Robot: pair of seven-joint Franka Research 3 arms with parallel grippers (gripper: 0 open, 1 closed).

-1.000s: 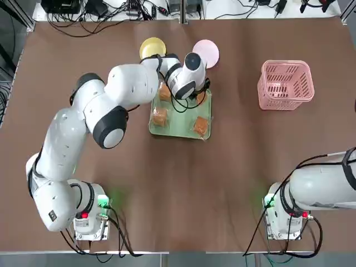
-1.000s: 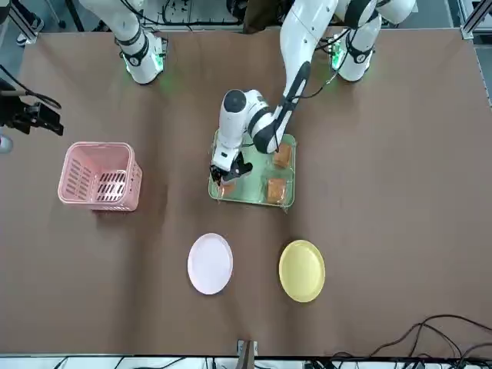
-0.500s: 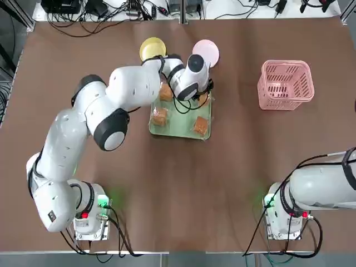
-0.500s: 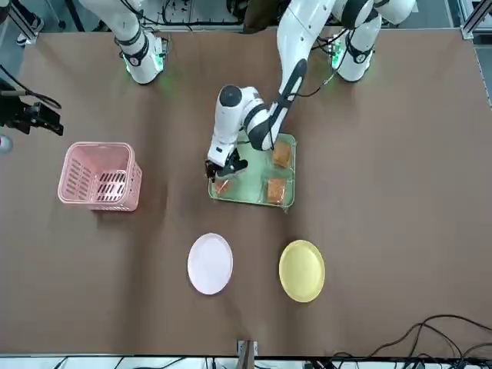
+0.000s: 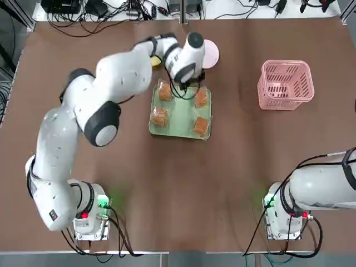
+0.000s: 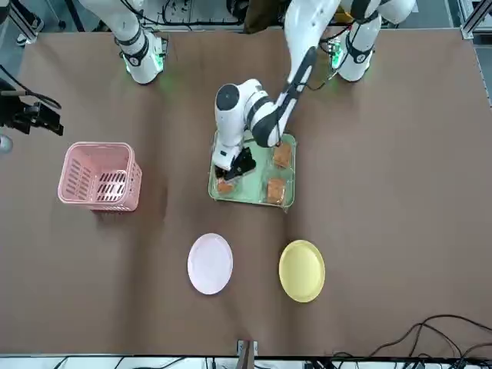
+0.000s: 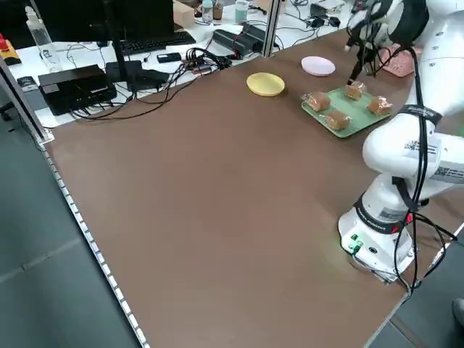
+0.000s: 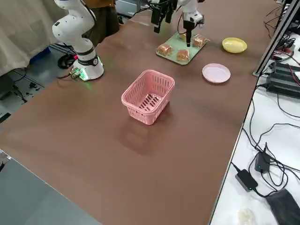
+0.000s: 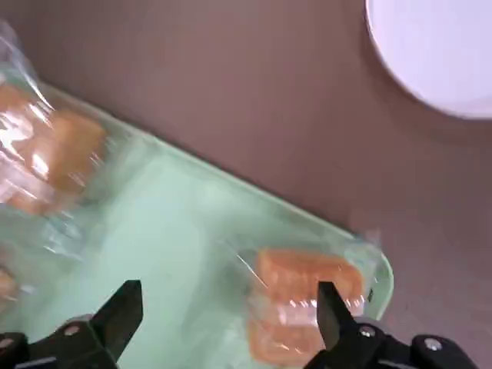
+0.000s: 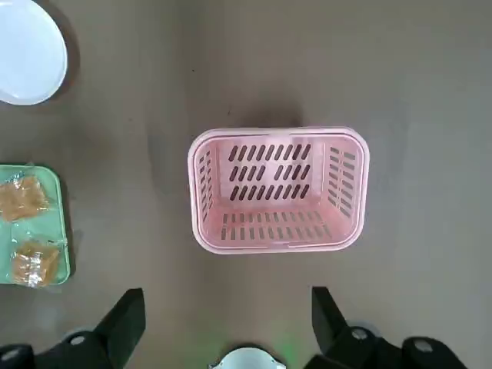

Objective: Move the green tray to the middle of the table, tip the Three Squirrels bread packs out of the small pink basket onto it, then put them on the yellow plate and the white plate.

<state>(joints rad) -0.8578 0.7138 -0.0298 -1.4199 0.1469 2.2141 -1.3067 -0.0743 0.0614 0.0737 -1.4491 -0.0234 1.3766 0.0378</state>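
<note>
Lifting clear of the green tray (image 5: 179, 119), the left gripper (image 9: 231, 327) now hangs above the tray's far edge with its fingers spread and nothing between them, where half a second ago it was low over the far right-hand pack. That pack (image 5: 201, 98) lies flat on the tray's far corner, nearest the white plate (image 5: 210, 51), so the attempt has either let it go or missed it; from these views I cannot tell which. All four Three Squirrels bread packs (image 6: 269, 188) remain on the tray, which sits about mid-table on the table (image 5: 250, 167), so the tray move and the tipping look done while the plating has not begun. The white plate is bare, and the yellow plate (image 6: 301, 270) beside it, just beyond the tray, is bare too. Off on the robot's right stands the small pink basket (image 5: 285, 84), upright and empty, well apart from the tray. Parked back near its base, the right gripper (image 10: 231, 330) is also spread wide and holds nothing, looking down on the basket. As I judge it, the next step is drawing the left arm back, away from the tray; that corner pack's slick, crinkly wrapper may slip out of a pinch.
</note>
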